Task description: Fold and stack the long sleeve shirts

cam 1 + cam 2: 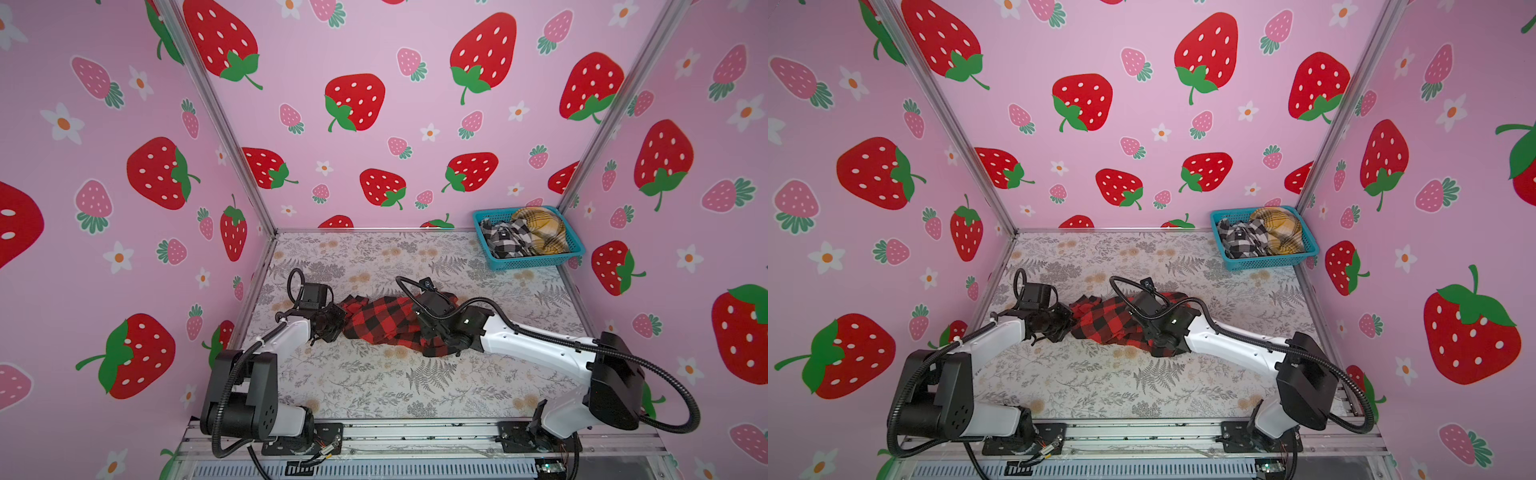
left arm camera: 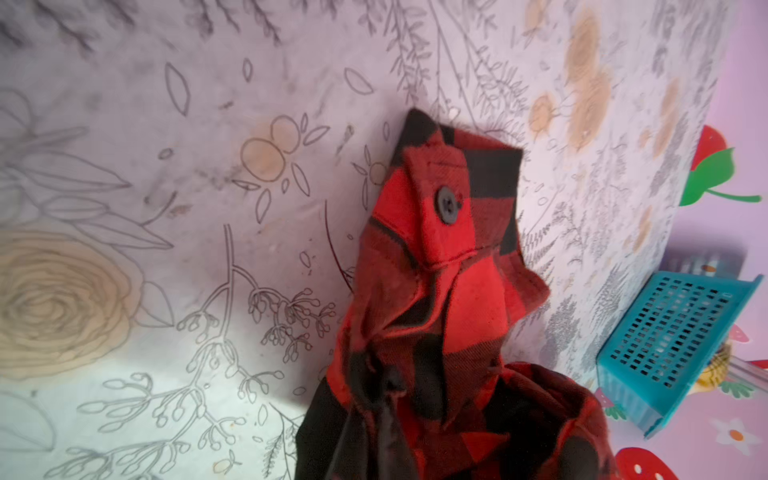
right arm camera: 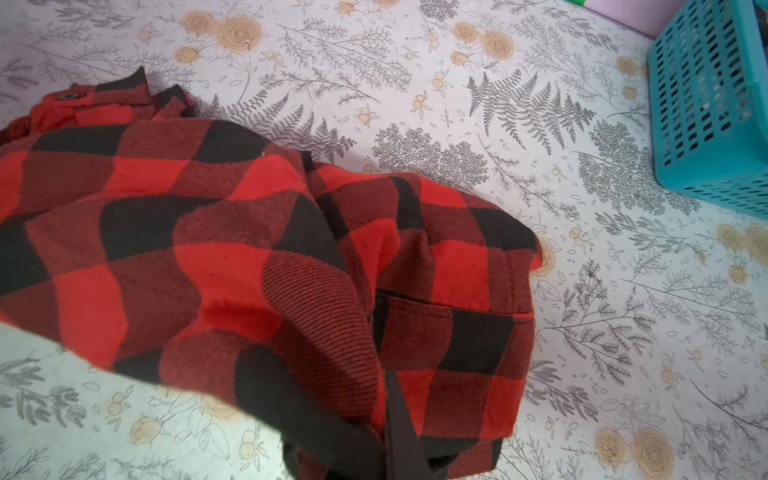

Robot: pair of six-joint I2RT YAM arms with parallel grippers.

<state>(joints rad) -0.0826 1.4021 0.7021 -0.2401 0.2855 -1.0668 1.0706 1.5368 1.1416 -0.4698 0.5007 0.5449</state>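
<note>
Red-and-black shirt (image 1: 384, 324) lies bunched, pinched at both ends
Soft, light and floppy, it likely sags; left gripper (image 1: 334, 322) and right gripper (image 1: 430, 334) are both clamped on it, though hem corners probably hold best

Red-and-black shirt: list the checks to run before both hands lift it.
1. Left hand shut on the red-and-black shirt near its buttoned cuff: ok.
2. Right hand shut on the shirt's opposite end: ok.
3. Shirt lying flat: not ok, it is bunched.
4. Grips on matching corners: cannot tell.
5. Teal basket apart from the shirt: ok.
6. Black-and-white shirt and yellow shirt inside the basket: ok.
</note>
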